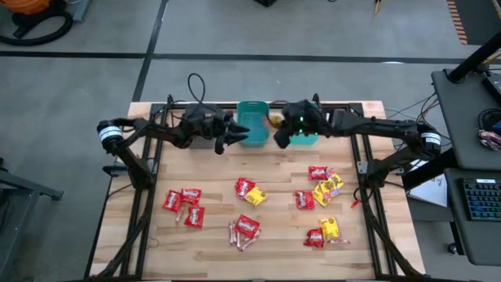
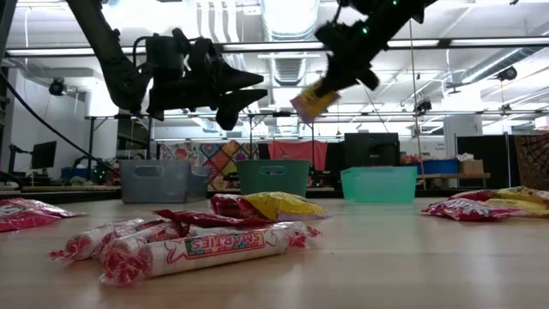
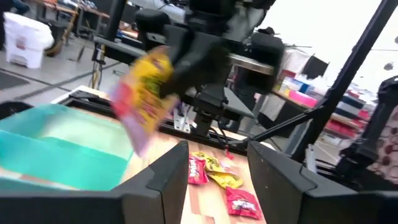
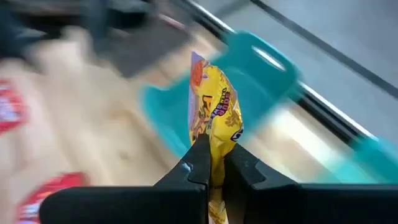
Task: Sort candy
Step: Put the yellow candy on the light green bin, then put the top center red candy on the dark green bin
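Note:
My right gripper [image 1: 280, 135] hangs high over the gap between the dark teal bin [image 1: 253, 124] and the lighter teal bin [image 1: 311, 135], shut on a yellow candy packet [image 4: 214, 106]. In the low view that packet [image 2: 310, 99] is well above the table. My left gripper [image 1: 228, 138] hovers open beside the dark teal bin's left side, holding nothing; its fingers [image 3: 163, 180] frame the table. Red packets [image 1: 184, 205], a red and yellow pair [image 1: 250, 192], pinkish stick pieces [image 1: 244, 231] and a mixed pile [image 1: 321, 192] lie flat on the wooden table. My right gripper pinches the yellow packet by one end [image 4: 215, 155] between its two fingers. The packet is lifted clear of the table and sticks out past the fingertips [image 4: 200, 163], tilted, as the low view shows.
A grey bin [image 2: 154, 180] stands at the far edge left of the dark teal bin [image 2: 273, 178] and the lighter teal bin [image 2: 377, 183]. Rolled candy sticks [image 2: 197, 245] lie close to the low camera. Bare wood lies between the bins and the candy.

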